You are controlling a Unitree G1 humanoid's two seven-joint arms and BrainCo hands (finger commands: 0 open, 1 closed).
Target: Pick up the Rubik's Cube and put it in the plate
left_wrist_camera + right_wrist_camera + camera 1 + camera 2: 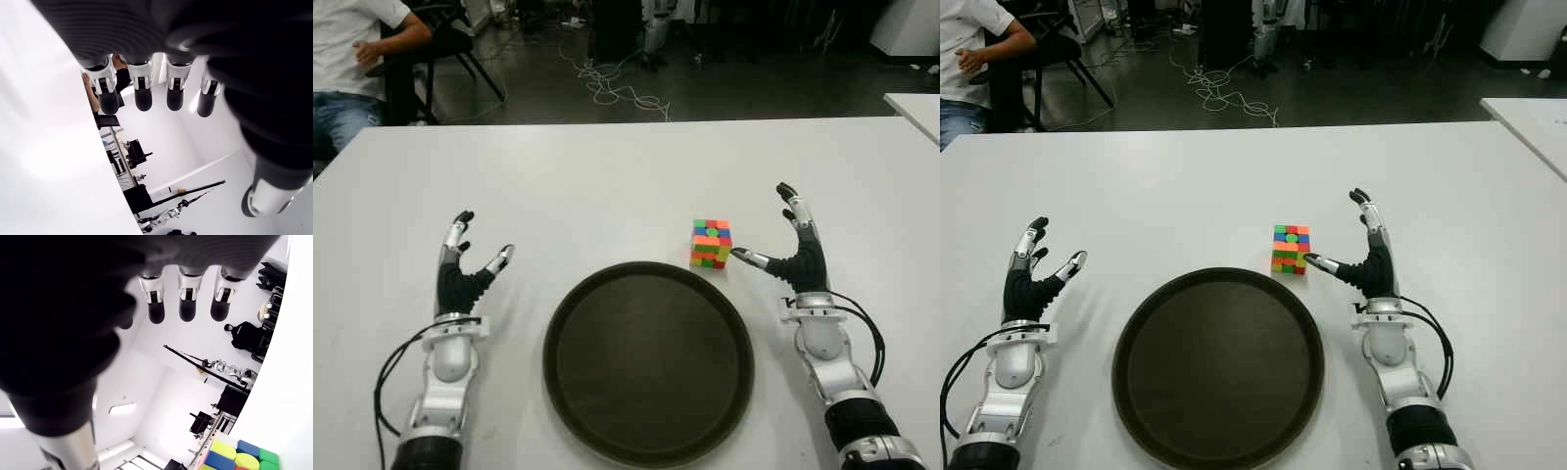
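Note:
A multicoloured Rubik's Cube (711, 243) stands on the white table just beyond the far right rim of a round dark plate (648, 359). My right hand (781, 240) is open just to the right of the cube, fingers spread upward and thumb tip pointing at the cube's lower side, very close to it. The cube's corner (239, 456) shows in the right wrist view below the extended fingers (188, 296). My left hand (470, 255) is open at the left of the plate, holding nothing.
The white table (607, 176) stretches far behind the cube. A person (352, 59) sits on a chair beyond the table's far left corner. Cables lie on the dark floor behind. Another white table edge (915, 108) shows at the far right.

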